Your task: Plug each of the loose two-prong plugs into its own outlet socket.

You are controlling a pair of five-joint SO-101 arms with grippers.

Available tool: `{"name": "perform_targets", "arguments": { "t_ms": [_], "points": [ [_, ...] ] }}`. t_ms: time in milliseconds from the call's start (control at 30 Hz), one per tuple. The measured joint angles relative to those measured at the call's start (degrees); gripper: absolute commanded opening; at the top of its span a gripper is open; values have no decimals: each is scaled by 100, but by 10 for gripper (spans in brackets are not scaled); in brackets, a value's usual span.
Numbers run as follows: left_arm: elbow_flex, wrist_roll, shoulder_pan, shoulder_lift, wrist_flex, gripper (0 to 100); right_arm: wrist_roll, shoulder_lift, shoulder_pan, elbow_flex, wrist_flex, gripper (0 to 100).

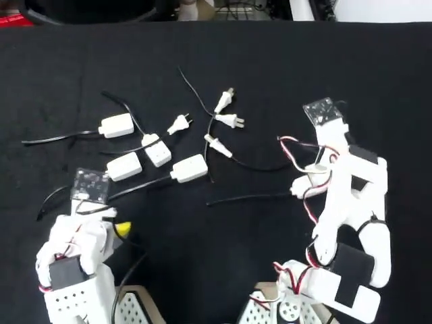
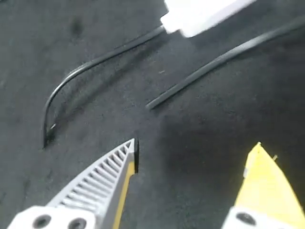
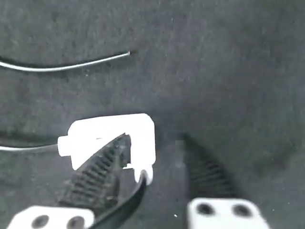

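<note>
Several white two-prong plugs lie loose on the black cloth at the middle back, each with a black cord. Several white outlet sockets lie to their left. One more socket lies under my right gripper, which is open. One of its dark fingers overlaps the socket and the other stands beside it. In the high view this socket is at the right, with its cord running left. My left gripper is open above bare cloth near the front left, close to a socket and its cord.
Black cords trail across the cloth between the two arms. Both arm bases stand at the table's front edge. Bare black cloth stretches along the back and far right.
</note>
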Motion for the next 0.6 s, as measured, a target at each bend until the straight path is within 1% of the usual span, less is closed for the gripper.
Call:
{"name": "perform_targets", "arguments": {
  "t_ms": [133,200,267,333,400,467,600],
  "points": [
    [-527,290,835,9,-18,354,-88,-44,9,-316,580,259],
    [-809,334,1275,88,-149,354,-88,-167,9,-677,1125,259],
    [-1081,343,1574,360,-281,354,-88,-308,9,-1099,1776,259],
    [-1257,343,1767,862,-571,354,-88,-396,9,-1547,2382,258],
    [-1442,466,1934,1530,-1046,356,-88,-422,-35,-1952,2725,258],
    [-1670,545,2224,2356,-1521,355,-88,-422,-264,-2286,2998,258],
    [-2312,571,3051,4273,-2277,353,-193,-422,-888,-3112,3930,249]
  ]
}}
